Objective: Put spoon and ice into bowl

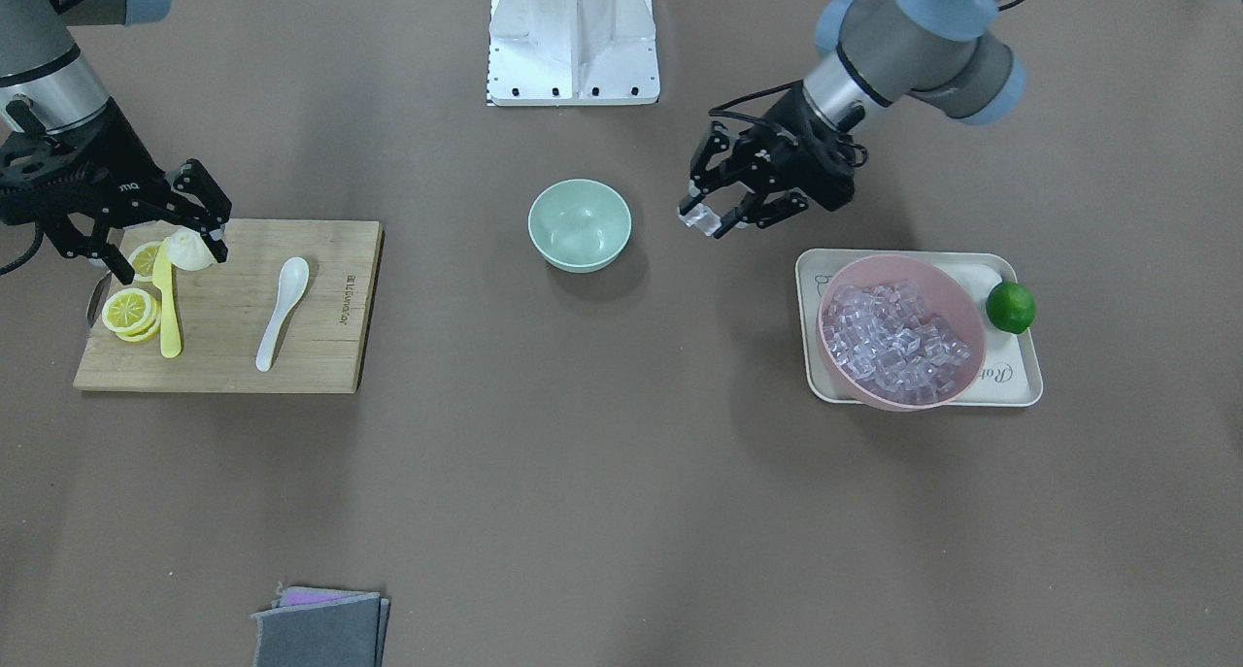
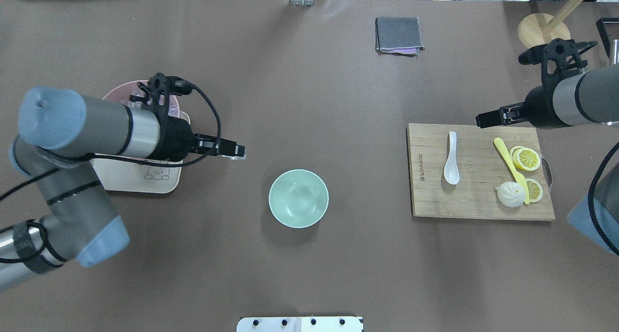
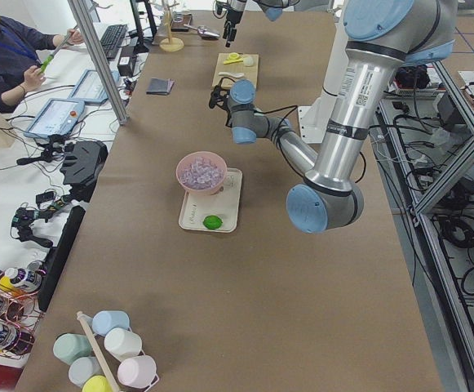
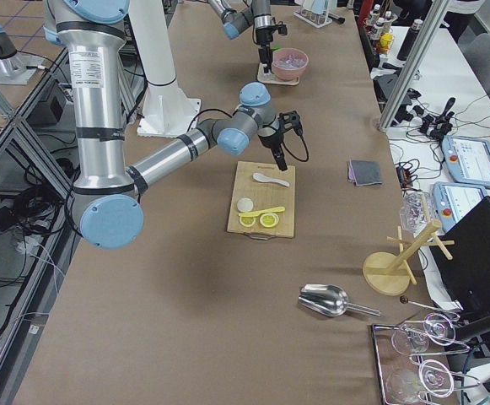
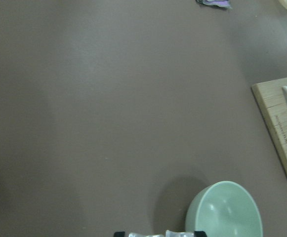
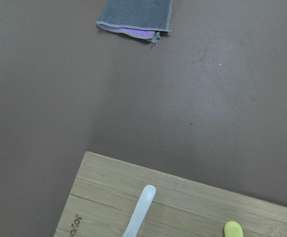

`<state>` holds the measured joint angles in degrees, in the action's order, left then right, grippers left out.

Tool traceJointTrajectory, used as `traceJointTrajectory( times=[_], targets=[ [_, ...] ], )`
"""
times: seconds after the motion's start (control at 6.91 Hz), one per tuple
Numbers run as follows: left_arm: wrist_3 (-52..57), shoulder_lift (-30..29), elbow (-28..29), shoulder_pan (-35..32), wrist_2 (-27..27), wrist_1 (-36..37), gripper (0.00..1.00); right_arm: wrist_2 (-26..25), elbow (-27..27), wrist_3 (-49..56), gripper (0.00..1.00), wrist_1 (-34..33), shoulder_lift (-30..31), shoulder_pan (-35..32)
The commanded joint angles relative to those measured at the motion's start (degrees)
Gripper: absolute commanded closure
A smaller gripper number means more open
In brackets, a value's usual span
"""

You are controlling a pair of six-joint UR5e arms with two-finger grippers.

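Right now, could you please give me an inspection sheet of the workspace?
Surface: plain brown table.
Job's things: spoon lies on the cutting board; mint bowl empty, mid-table; ice heaped in the pink bowl on the tray.
Clutter: yellow knife, lemon slices and white bun on the board; lime on the tray; folded grey cloth.
Grippers: left gripper shut on two cubes, short of the mint bowl; right gripper open, above the board's knife end.
Cables: black cable loops at the left wrist.
Surroundings: operator seated at a side desk; metal scoop and wooden rack towards the table's right end.
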<state>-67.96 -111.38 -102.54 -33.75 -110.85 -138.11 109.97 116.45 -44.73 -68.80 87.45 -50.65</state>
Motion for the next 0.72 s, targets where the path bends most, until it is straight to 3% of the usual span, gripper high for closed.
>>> traceJointTrajectory(
  times=[0.0, 0.14, 0.58],
  targets=[
    [-5.06, -5.49, 4.16, 9.99, 13.52, -0.49, 1.0, -0.02, -0.44, -0.45, 0.0, 0.07, 0.0, 0.03],
    [-4.99, -5.6, 5.06, 12.37, 16.34, -0.49, 1.0, -0.11, -0.44, -0.45, 0.0, 0.15, 0.0, 0.03],
    [-4.98, -5.69, 7.52, 14.23, 16.9, -0.23, 1.0, -0.2, -0.44, -0.45, 0.0, 0.15, -0.35, 0.03]
  ],
)
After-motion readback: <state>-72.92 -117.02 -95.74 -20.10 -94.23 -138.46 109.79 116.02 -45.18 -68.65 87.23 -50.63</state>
